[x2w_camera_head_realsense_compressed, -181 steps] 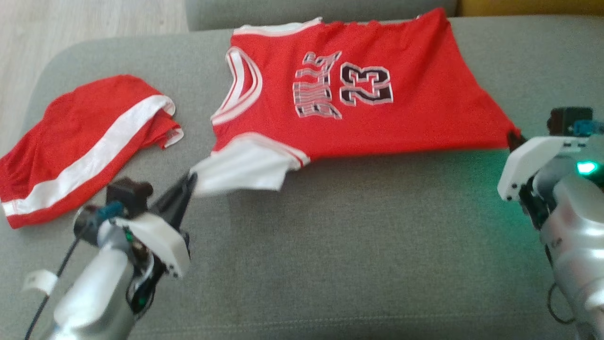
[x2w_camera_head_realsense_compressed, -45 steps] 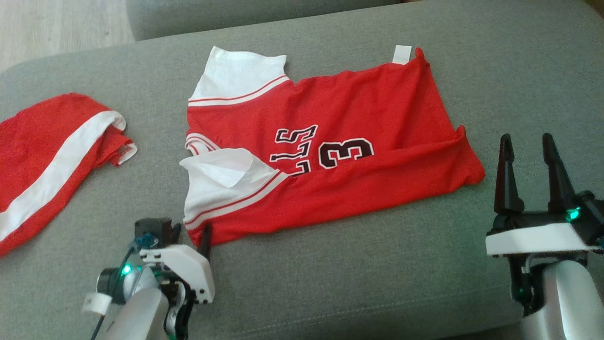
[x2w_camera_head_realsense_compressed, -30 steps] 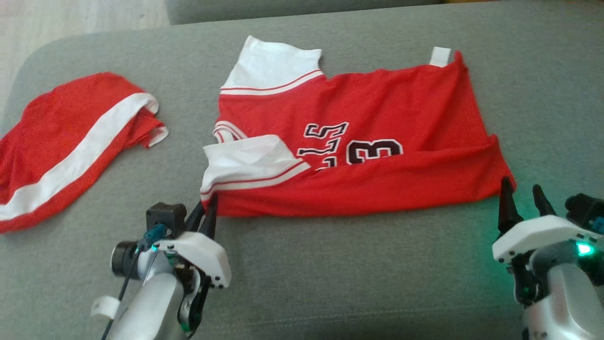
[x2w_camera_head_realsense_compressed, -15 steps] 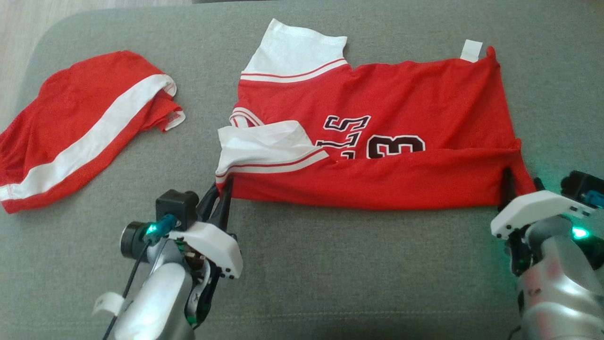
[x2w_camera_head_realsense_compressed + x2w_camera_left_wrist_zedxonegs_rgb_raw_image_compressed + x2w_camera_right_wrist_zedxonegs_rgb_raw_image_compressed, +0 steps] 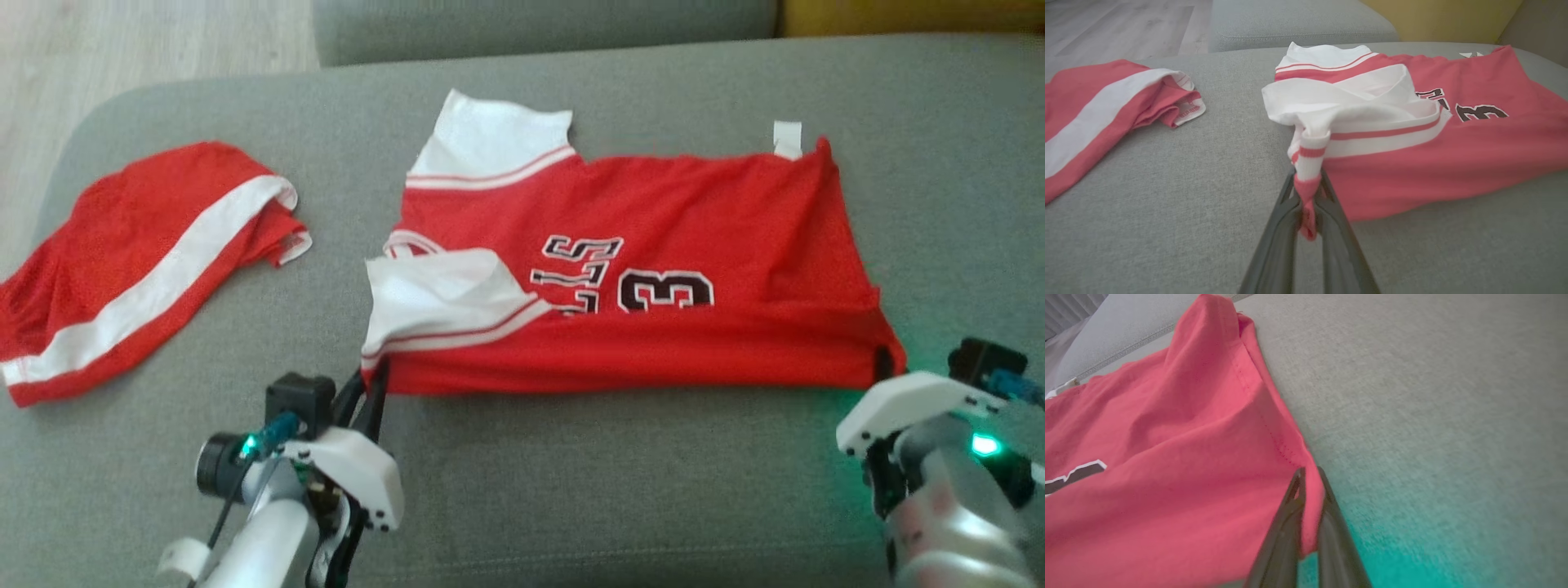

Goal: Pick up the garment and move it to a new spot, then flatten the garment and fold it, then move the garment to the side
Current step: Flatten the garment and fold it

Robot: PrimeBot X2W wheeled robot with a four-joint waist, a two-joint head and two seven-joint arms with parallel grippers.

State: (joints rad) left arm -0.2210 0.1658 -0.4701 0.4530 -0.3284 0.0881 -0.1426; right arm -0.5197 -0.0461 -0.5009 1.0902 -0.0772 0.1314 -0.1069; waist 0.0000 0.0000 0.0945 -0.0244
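- A red shirt [image 5: 653, 269] with white sleeves lies sideways on a grey sofa [image 5: 571, 490]. Its near long edge is turned up over the middle, so the printed number is partly covered.
- My left gripper [image 5: 1307, 173] is clamped on the near left corner of that turned-up edge, where the white sleeve band meets the red cloth. The fabric is bunched into a thin twist between my fingers.
- My right gripper [image 5: 1310, 471] is clamped on the near right corner, at the hem.
- Risk, right side: the pinch looks shallow (only a narrow strip of hem sits between the fingers). A firm pull could slide it free, dropping that corner and opening the fold.
- Risk, left side: the white sleeve stands loose and puffed just above my grip. If I carry the edge further over, I judge it may flop under and crumple inside the fold.
- Risk, both sides: the cloth is thin and slack between my two grips. If my hands rise or travel unevenly, the fold line would likely go crooked or wrinkle.
- Risk, surroundings: red shorts [image 5: 139, 253] with a white stripe lie well apart, on the left part of the sofa. Moving the shirt aside that way could drag it onto them.
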